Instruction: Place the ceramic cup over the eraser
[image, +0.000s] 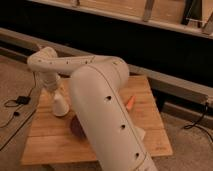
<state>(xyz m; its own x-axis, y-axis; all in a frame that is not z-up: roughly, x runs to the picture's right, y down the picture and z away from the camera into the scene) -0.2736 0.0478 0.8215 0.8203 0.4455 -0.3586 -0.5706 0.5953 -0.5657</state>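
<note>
Small white ceramic cup shows under my opening gripper, but slim black eraser doesn't show past my bulky white arm (107, 115), so its bearing from my gripper (60, 107), low over the wooden table's (150, 125) left beside the dark maroon bowl (76, 126), I cannot tell.

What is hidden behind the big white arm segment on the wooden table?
Beside the arm, only a white cup, an edge of a dark round bowl and an orange carrot-like piece show on the table. The end effector is near the left side. The rest is covered.
</note>
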